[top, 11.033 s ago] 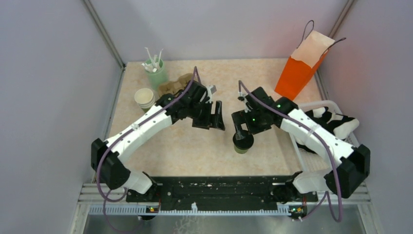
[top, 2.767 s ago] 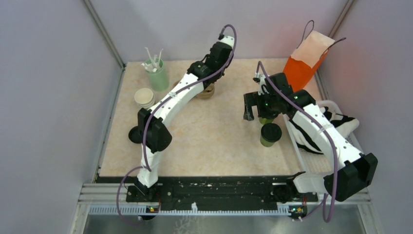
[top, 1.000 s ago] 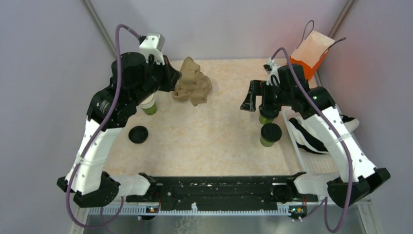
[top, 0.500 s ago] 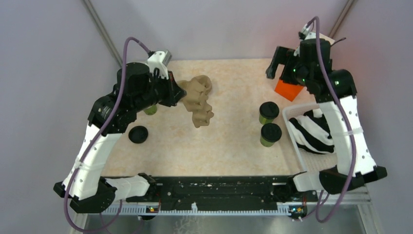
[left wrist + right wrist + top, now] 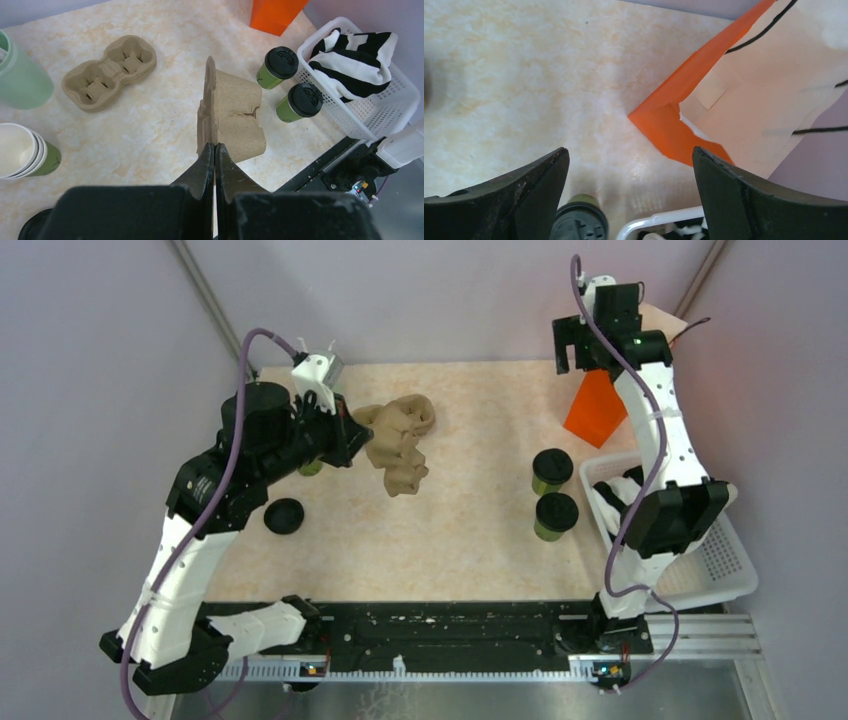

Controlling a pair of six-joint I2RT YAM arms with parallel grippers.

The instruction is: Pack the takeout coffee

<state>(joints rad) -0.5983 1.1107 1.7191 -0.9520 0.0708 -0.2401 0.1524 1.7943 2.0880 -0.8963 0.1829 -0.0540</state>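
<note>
We saw the farther coffee (image 5: 552,471) and the nearer coffee (image 5: 556,516), both upright
They were olive-green with round black lids; close together but apart on the table (image 5: 470,540); just beside the white basket (image 5: 735,570).

The table (image 5: 470,550) has a beige, marbled top filling the middle of the top view. Pale lilac-grey walls (image 5: 90,390) close it in at 9, 12 and 3 o'clock. 2 grey metal struts (image 5: 205,295) slant away from the back corners toward 11 and 1 o'clock. At 6 o'clock a black rail (image 5: 450,625) lines the near edge, with a ribbed silver strip (image 5: 450,668) just below. The light is soft and even.
</note>
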